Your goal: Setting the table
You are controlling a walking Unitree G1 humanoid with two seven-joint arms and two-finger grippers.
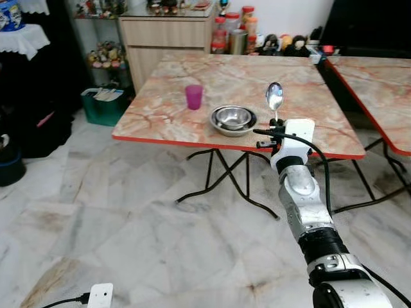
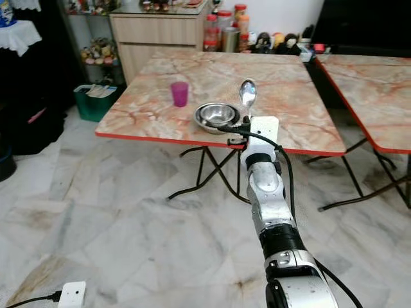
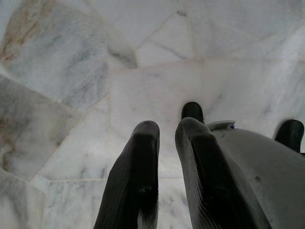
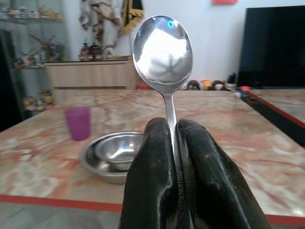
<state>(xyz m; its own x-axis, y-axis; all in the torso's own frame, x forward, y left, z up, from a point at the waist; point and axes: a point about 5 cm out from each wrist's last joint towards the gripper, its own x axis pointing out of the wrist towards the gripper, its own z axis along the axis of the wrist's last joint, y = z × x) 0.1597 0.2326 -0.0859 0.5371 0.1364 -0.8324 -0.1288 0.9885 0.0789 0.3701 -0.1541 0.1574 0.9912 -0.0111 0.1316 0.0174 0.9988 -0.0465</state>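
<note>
The right end effector [image 4: 174,138] clenches a metal spoon [image 4: 163,50] upright by its handle, short of the table [image 1: 308,138] edge. Just beyond sit nested steel bowls [image 1: 234,119], then a purple cup [image 1: 194,97] farther left. The left end effector [image 3: 164,143] hangs nearly closed, empty, over the marble floor [image 3: 143,57].

You have the table [image 1: 192,122] straight ahead, and on it the bowls [image 1: 234,119] sit near the front edge, one inside the other — the cup [image 1: 194,97] stands to their left, a little further back. The right gripper [image 4: 172,143] holds the spoon [image 1: 274,97] upright just before that edge, right of the bowls — a second table [image 1: 379,90] stands at the right.
</note>
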